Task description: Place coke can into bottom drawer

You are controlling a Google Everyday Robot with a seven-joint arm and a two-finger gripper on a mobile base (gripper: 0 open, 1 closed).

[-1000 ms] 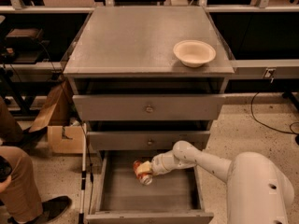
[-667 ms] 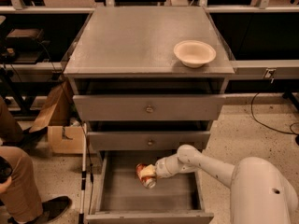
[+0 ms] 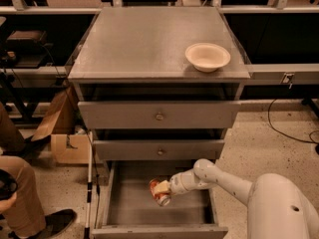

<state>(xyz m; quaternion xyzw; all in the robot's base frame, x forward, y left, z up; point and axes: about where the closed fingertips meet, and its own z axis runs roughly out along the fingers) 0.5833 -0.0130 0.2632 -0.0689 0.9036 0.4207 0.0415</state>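
Pinching the small red-orange cylindrical coke can (image 3: pixel 156 192) with silver metal ends, the tool (image 3: pixel 161 189) hangs low inside the open bottom drawer (image 3: pixel 134 210), a wide grey metal tray with a flat floor and low sides. Its pale fingers (image 3: pixel 162 186) are pressed against the can's side. The can is tilted, one silver end pointing down toward the drawer's front. It sits over the middle of the floor, and whether it touches the floor cannot be told.

The step in hand appears to be setting the can down. To do it well, the tool should probably lower until the can rests on the bare floor, away from the side walls, before the fingers spread. A tilted can let go from above is likely to roll. The white arm (image 3: pixel 224 178) reaches in from the right under the two upper grey drawers (image 3: pixel 159 114) with round knobs, so it should withdraw low and level to avoid striking them. A white round bowl (image 3: pixel 208 57) stands on the grey desk (image 3: pixel 144 44) above, well apart from the action.

Compared with a second ago, the can and tool have shifted a little rightward and nearer the drawer's front. The person's hand and the black object at the left have also shifted slightly.
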